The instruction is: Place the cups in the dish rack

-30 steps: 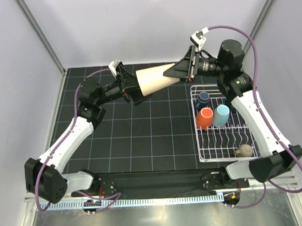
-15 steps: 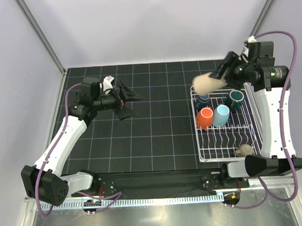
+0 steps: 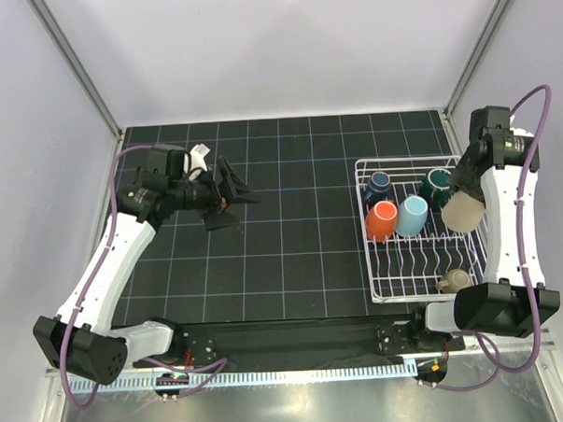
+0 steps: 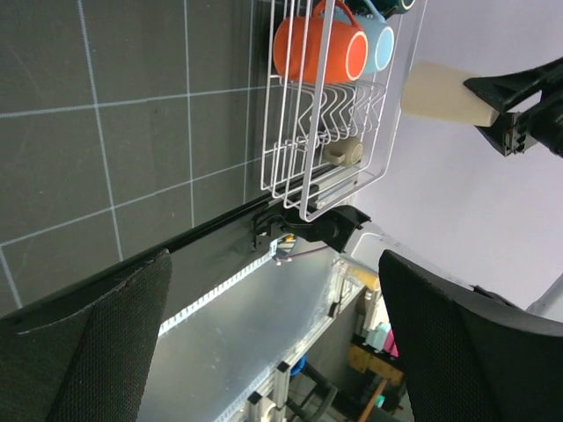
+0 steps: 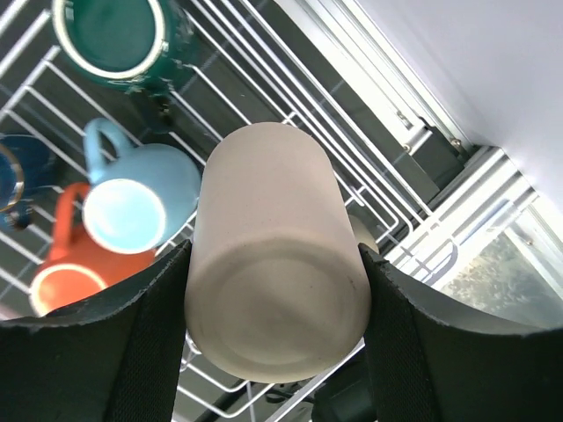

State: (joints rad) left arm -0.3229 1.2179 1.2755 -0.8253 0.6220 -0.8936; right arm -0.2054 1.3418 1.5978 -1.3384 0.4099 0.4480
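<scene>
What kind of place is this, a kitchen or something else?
Probably a robot test cell, not a kitchen: two arms bolted to a gridded black table, plain panel walls, and a rack with cups as props.

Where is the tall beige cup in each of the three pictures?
Top view: tall beige cup, right side, over the dish rack's right side.
Left wrist view: upper right, beside the rack.
Right wrist view: centre, close up.
Shared landmark: orange cup.
</scene>
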